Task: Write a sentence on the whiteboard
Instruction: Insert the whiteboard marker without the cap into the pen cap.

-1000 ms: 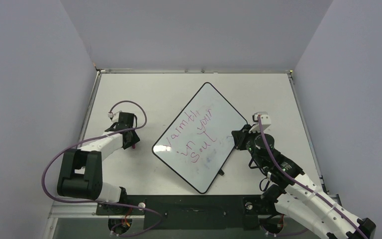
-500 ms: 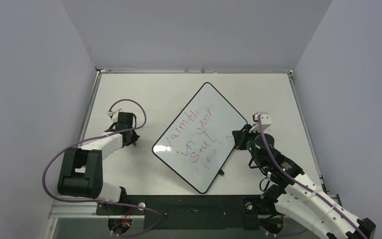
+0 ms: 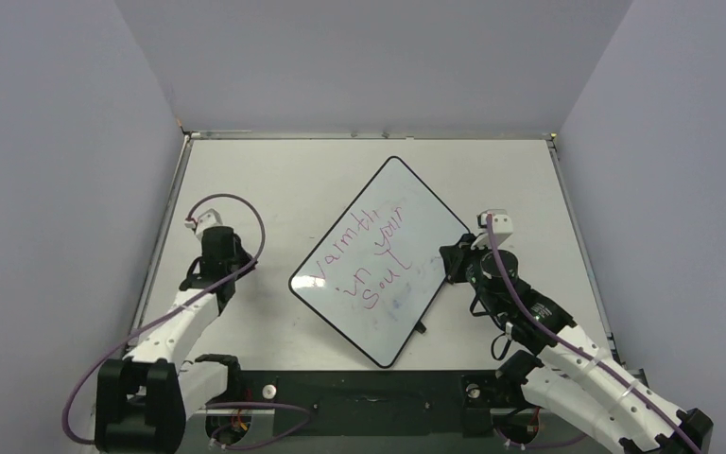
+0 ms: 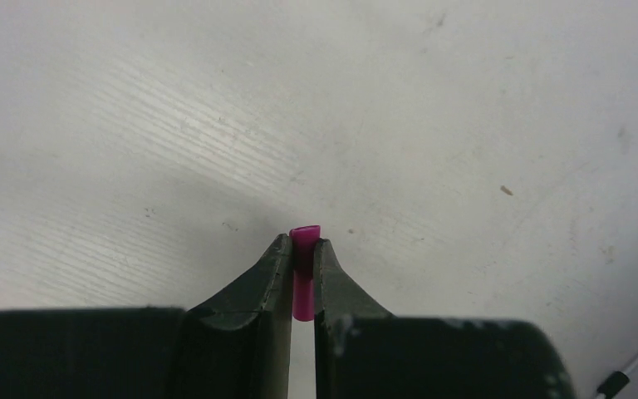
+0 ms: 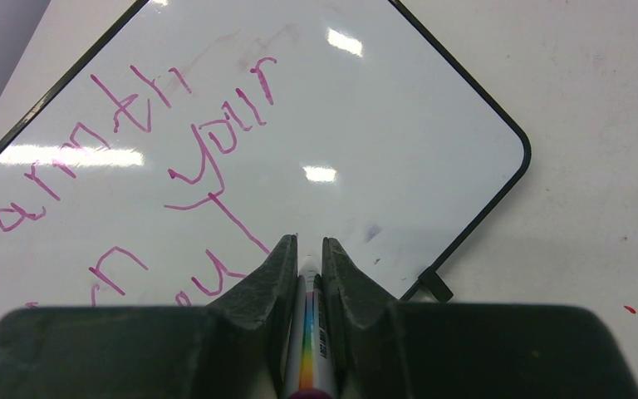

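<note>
The whiteboard (image 3: pixel 416 203) lies turned like a diamond at mid-table, also in the right wrist view (image 5: pixel 399 108). The sentence (image 3: pixel 369 255) in pink-magenta marker reads "Warmth in your soul" in three lines; part of it shows in the right wrist view (image 5: pixel 216 141). My right gripper (image 3: pixel 454 265) is at the board's right edge, shut on a white marker (image 5: pixel 309 349) with a rainbow stripe. My left gripper (image 3: pixel 219 253) is over bare table left of the board, shut on the magenta marker cap (image 4: pixel 303 274).
The off-white tabletop (image 3: pixel 274 180) is boxed in by grey walls on the left, back and right. A small black clip (image 5: pixel 434 284) sticks out at the board's lower right edge. Purple cables loop from both arms.
My left arm has closed its gripper on the cap and lifted it a little. The right arm and the board have hardly moved.
</note>
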`<action>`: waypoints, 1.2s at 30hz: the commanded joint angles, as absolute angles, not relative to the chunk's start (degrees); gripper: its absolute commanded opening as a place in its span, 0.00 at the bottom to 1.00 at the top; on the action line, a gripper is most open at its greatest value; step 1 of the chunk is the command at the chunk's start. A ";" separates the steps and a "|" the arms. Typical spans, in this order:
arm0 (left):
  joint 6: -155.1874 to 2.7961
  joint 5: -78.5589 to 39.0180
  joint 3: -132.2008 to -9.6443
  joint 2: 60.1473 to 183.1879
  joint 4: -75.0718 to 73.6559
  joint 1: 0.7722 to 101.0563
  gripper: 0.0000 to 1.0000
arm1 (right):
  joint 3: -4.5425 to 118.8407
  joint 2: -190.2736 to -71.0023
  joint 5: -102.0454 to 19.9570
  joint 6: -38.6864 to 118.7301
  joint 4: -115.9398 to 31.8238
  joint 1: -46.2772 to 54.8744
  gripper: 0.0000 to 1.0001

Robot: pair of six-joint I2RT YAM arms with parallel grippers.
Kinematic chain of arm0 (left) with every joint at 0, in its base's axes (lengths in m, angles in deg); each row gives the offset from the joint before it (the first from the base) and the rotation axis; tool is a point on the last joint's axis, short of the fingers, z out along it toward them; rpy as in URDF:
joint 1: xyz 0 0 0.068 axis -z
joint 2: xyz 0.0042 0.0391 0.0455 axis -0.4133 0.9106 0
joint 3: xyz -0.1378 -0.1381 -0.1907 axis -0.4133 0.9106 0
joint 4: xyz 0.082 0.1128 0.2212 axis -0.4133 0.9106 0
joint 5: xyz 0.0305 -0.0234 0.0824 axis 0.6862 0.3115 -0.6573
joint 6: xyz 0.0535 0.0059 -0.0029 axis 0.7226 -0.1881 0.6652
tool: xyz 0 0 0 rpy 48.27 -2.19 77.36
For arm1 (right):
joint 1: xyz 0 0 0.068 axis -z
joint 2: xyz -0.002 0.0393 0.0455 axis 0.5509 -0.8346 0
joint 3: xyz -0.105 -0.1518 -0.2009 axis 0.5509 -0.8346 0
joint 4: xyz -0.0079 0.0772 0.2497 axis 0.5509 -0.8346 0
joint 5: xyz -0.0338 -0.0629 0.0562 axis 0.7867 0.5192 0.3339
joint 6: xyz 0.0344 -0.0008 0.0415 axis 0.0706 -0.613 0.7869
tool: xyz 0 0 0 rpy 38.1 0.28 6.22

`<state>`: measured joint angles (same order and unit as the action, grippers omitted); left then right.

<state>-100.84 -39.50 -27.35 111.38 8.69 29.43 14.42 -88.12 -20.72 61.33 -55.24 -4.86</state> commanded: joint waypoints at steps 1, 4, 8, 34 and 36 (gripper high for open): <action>-99.26 -37.93 -25.80 101.88 2.70 28.58 0.00 | 16.88 -88.72 -19.63 62.07 -52.55 -4.74 0.00; -99.73 -37.93 -24.65 96.11 2.31 28.38 0.00 | 16.77 -89.28 -20.06 62.58 -51.47 -4.76 0.00; -100.58 -38.11 -23.79 90.67 0.06 28.24 0.00 | 17.01 -89.71 -20.72 63.44 -50.14 -4.75 0.00; -132.53 -28.04 -31.18 87.15 -14.47 31.39 0.00 | 9.46 -91.79 -28.30 78.82 -8.95 -4.85 0.00; -137.12 -28.12 -31.11 87.98 -16.06 32.18 0.00 | 8.35 -93.50 -28.70 79.28 -4.19 -4.93 0.00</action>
<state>-126.57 -29.81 -29.56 86.86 -7.93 31.03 10.01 -91.23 -26.31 76.36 -20.05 -4.86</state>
